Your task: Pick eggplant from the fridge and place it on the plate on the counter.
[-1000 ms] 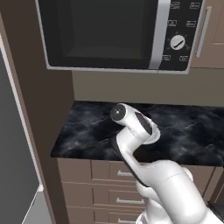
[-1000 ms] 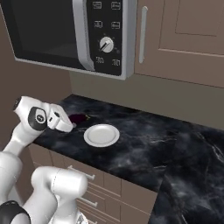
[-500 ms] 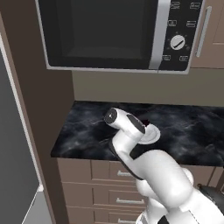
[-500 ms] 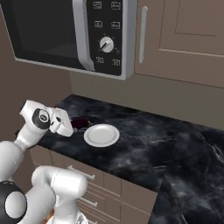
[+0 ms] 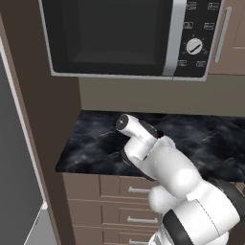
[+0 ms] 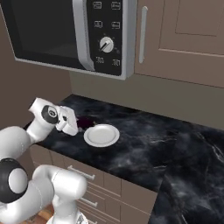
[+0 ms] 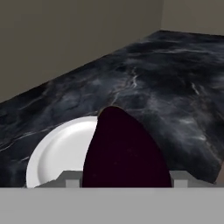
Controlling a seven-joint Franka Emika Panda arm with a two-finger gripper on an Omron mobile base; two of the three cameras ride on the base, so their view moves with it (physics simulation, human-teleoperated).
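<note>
The dark purple eggplant (image 6: 85, 121) is held in my gripper (image 6: 80, 125), whose fingers are shut on it. It hangs just above the black marbled counter (image 6: 148, 144), at the left rim of the white plate (image 6: 101, 135). In the hand view the eggplant (image 7: 127, 153) bulks large at the bottom, its tip reaching past the right side of the plate (image 7: 57, 151), and its stem end is hidden. My wrist (image 5: 141, 136) reaches over the counter (image 5: 95, 143). The fridge (image 5: 12, 162) shows as a grey face at the far left.
A black microwave (image 6: 74, 30) hangs above the counter, with a brown cabinet door (image 6: 183, 39) to its right. Brown drawers with bar handles (image 5: 134, 191) sit under the stone top. The counter stretches bare to the right of the plate.
My gripper has carried the eggplant a little to the right and lower, up to the plate's left rim. The plate has not moved.
</note>
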